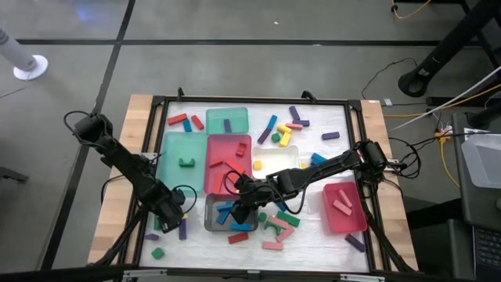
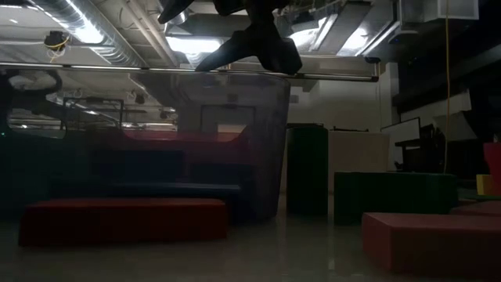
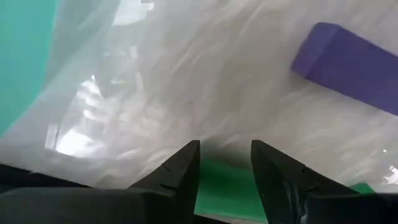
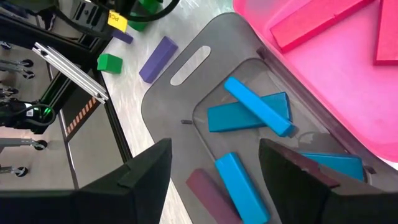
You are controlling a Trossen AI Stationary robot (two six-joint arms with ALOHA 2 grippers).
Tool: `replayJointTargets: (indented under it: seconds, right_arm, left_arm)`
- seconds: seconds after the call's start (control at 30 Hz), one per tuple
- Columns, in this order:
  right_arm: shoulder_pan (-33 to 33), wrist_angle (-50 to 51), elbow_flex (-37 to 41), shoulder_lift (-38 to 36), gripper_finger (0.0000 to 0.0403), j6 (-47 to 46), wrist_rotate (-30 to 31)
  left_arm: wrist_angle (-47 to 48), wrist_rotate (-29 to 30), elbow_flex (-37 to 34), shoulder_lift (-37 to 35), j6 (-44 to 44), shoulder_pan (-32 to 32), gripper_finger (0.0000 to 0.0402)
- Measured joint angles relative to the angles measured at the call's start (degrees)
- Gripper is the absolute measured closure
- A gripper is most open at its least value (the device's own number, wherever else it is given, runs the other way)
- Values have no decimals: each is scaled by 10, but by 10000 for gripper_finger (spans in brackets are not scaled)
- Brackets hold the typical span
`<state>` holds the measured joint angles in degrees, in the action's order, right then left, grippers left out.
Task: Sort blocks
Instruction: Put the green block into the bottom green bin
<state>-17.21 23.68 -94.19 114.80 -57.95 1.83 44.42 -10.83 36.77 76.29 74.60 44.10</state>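
Observation:
My left gripper (image 1: 167, 218) (image 3: 225, 146) stands near the table's near-left corner, pointing steeply down, part open above a green block (image 3: 227, 186). A purple bar (image 3: 348, 62) (image 1: 182, 229) lies flat on the table just beside it. The edge of a green tray (image 3: 18, 56) shows close by. My right gripper (image 1: 239, 210) (image 4: 216, 149) hangs open over the grey tray (image 4: 186, 93) (image 1: 210, 218). Several blue bars (image 4: 258, 109) lie in that tray, and it touches none of them. My left gripper holds nothing between its two fingers, which sit above the green block. The fingers come from above, slanting steeply down. The block lies on the table below them.
Two green trays (image 1: 184, 157) (image 1: 227, 119), a red tray (image 1: 227, 160), a white tray (image 1: 278, 160) and a pink tray (image 1: 344, 207) hold sorted pieces. Loose blocks lie along the far side (image 1: 286, 125) and near the front (image 1: 278, 227). A green cube (image 1: 158, 252) sits near the front left.

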Motion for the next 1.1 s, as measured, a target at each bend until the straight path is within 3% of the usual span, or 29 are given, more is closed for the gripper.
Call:
replayJointTargets:
  seconds: [0.47,0.53,0.7,0.77,1.1]
  right_arm:
    - [0,0,0,0,162,0,0]
    - [0,0,0,0,162,0,0]
    - [0,0,0,0,162,0,-5]
    - [0,0,0,0,162,0,-5]
    - [0,0,0,0,162,0,-3]
  left_arm:
    - [78,-25,41,-13,-17,-36,270]
    - [100,-56,53,-14,-1,-44,270]
    - [107,-194,60,-18,76,-48,270]
    - [107,-213,60,-19,89,-43,270]
    - [104,-182,59,-19,243,-12,270]
